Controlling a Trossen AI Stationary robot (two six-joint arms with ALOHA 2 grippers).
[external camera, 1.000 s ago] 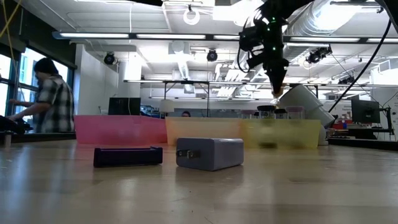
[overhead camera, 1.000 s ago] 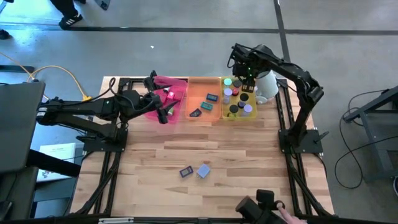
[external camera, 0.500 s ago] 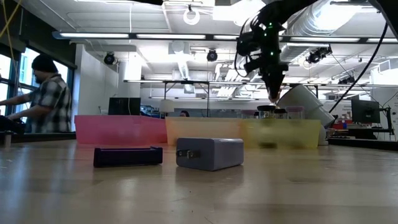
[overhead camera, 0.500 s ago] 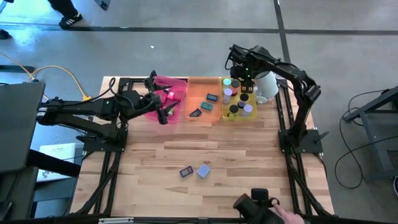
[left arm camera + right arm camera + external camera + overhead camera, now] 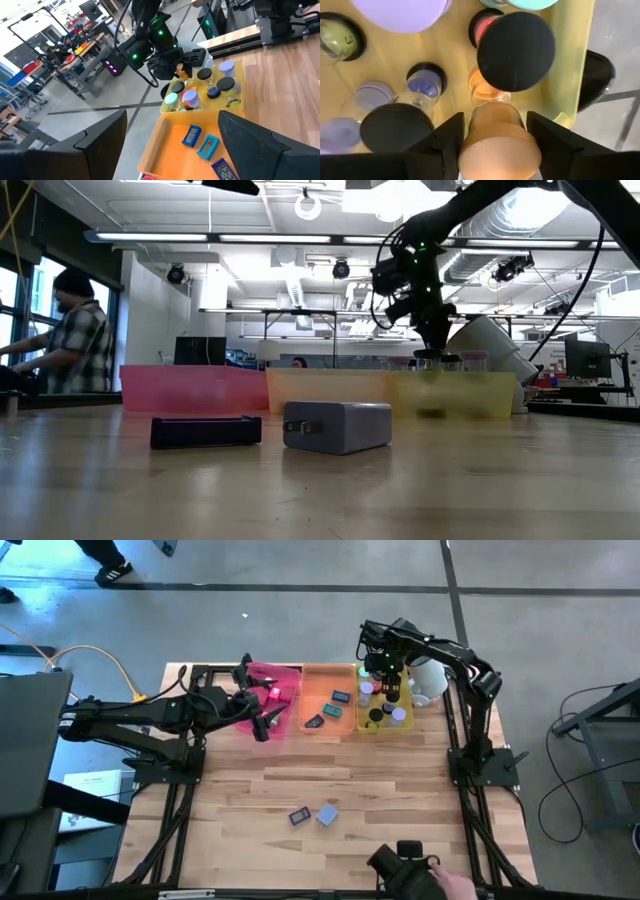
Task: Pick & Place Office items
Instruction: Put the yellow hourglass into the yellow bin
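My right gripper (image 5: 385, 680) points down over the yellow tray (image 5: 383, 730), shut on a small clear jar with an orange lid. Several other small jars, with black, lavender and teal lids, stand in that tray (image 5: 570, 75). Small flat rectangles (image 5: 340, 698) lie in the orange tray (image 5: 318, 688). A dark blue flat rectangle (image 5: 298, 816) and a lavender block (image 5: 327, 814) lie flat on the table toward its near edge. My left gripper (image 5: 262, 708) hangs open over the pink tray (image 5: 288, 673), with nothing between its fingers (image 5: 100, 145). My right gripper pinches the orange-lidded jar by its round sides (image 5: 472, 132) between the two fingers, coming from above and pointing down. The jar stands upright in the hold, among the other jars in the yellow tray. Whether its lower end touches the tray floor, I cannot tell.
A white cup (image 5: 430, 680) stands right of the yellow tray. The three trays line the table's far side; bare wood lies between them and the two loose pieces. A person's hand (image 5: 450, 885) with a dark object shows at the near edge.
My right gripper has gone down with the orange-lidded jar toward the yellow tray, shifting a little toward the table's left, and now stands among the jars' tops. The person's hand at the near edge has shifted slightly.
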